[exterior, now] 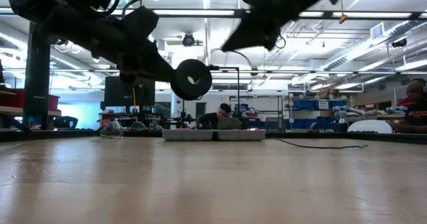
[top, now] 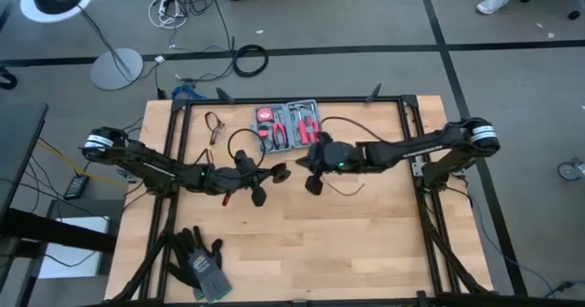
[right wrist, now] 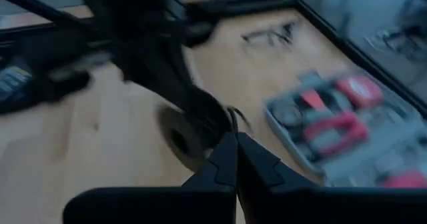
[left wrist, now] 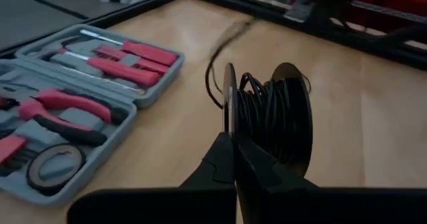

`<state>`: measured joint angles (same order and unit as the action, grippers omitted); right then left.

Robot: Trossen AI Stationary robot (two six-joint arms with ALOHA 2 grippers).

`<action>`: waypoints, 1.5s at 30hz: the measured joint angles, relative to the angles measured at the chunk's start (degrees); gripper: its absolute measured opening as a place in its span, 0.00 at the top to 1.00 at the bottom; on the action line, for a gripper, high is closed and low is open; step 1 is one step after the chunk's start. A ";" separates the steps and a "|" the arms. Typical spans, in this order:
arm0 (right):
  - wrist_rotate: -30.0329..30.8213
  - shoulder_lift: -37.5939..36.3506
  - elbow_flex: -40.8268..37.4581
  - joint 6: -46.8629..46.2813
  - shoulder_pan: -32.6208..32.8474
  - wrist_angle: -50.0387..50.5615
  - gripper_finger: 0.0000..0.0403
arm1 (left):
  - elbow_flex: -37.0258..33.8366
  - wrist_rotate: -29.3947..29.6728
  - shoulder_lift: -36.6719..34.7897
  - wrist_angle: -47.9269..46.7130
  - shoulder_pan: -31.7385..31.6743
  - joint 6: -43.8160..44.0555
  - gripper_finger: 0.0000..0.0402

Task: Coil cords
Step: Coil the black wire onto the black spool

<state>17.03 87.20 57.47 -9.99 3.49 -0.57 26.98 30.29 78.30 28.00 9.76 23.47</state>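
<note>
I am holding the spool (left wrist: 270, 117) in my left gripper (left wrist: 233, 151), clamped on its rim, lifted at the frame's centre so the cord (top: 343, 124) can wind on. My right gripper (right wrist: 233, 147), pinched shut, is guiding the cord alongside. The tool kit (top: 288, 124), upper centre, is lying open with red-handled tools inside.

An open grey tool kit (top: 287, 124) with red-handled pliers and screwdrivers lies at the far edge of the wooden table (top: 366, 243), a roll of black tape (left wrist: 53, 167) tucked in one of its compartments. A pair of dark work gloves (top: 199, 263) rests near the front left corner, while a pair of glasses sits left of the kit. Beyond the table, a white lamp base (top: 116, 68) and a coil of black cable (top: 249, 60) stand on the grey floor, and a person (exterior: 221, 111) sits at a bench behind the kit.
</note>
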 joint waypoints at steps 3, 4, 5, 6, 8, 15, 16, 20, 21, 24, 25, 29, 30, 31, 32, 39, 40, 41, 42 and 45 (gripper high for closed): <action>-1.56 4.84 4.89 3.05 0.98 -0.47 1.00 | 0.00 1.82 0.00 -0.05 0.00 1.29 1.00; -2.41 6.31 6.23 4.04 1.33 -1.02 1.00 | 0.00 2.26 0.00 -0.04 0.00 1.58 1.00; -2.86 7.88 7.38 5.09 1.65 -1.37 1.00 | 0.00 2.83 0.00 -0.16 0.00 2.11 1.00; -3.74 9.54 8.59 6.07 1.98 -2.62 1.00 | 0.00 3.33 0.00 -0.12 -0.02 2.38 1.00; -4.77 12.28 10.42 7.61 2.58 -3.81 1.00 | -0.04 4.48 0.00 -0.15 0.00 2.74 1.00; -5.31 18.81 11.80 6.08 3.53 -5.07 1.00 | -0.02 6.56 0.01 1.82 0.00 3.86 1.00; -5.27 18.94 11.30 5.37 3.55 -4.64 1.00 | -0.05 6.70 0.02 2.08 0.00 3.86 1.00; -3.36 20.40 9.66 1.99 3.61 -2.45 1.00 | -0.07 6.96 -0.02 4.74 0.00 3.58 1.00; -2.39 20.80 9.43 1.12 3.62 -2.06 1.00 | -0.05 6.72 0.01 5.26 0.00 3.54 1.00; -0.57 20.76 7.12 -0.74 3.62 -1.82 1.00 | -0.10 6.49 0.02 5.55 0.23 3.54 1.00; -0.55 20.69 6.21 -0.85 3.59 -1.98 1.00 | -0.11 6.47 0.02 5.37 0.45 3.58 1.00; -0.39 19.58 1.53 -3.50 4.08 -5.72 0.97 | -0.53 6.34 0.09 6.05 1.59 3.72 1.00; -0.41 19.39 -0.11 -4.49 4.22 -7.80 0.96 | -1.04 6.31 0.09 7.58 1.78 3.76 1.00; -0.56 19.27 -2.01 -5.21 4.30 -10.45 0.95 | -1.75 6.50 0.08 9.14 1.94 3.78 1.00; -0.75 19.25 -4.35 -5.73 4.40 -13.31 0.94 | -2.49 6.73 -0.03 10.77 2.09 3.84 1.00; -0.75 18.86 -18.88 -11.53 4.43 -41.91 0.90 | -6.86 5.76 -0.02 19.04 2.47 4.04 1.00; -0.76 18.90 -20.30 -12.09 4.43 -44.28 0.89 | -7.15 5.31 -0.02 19.27 2.47 4.14 1.00; -0.78 18.90 -21.53 -12.49 4.43 -46.68 0.88 | -7.35 5.12 -0.02 19.35 2.52 4.25 1.00; -0.82 18.90 -22.50 -12.86 4.43 -48.75 0.87 | -7.46 5.11 -0.02 19.36 2.62 4.43 1.00; -1.69 18.88 -24.50 -13.93 4.43 -49.74 0.83 | -7.51 5.03 -0.02 19.41 2.64 4.56 1.00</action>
<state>15.34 106.08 32.97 -23.92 7.92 -50.31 19.48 35.32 78.28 47.41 12.40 28.03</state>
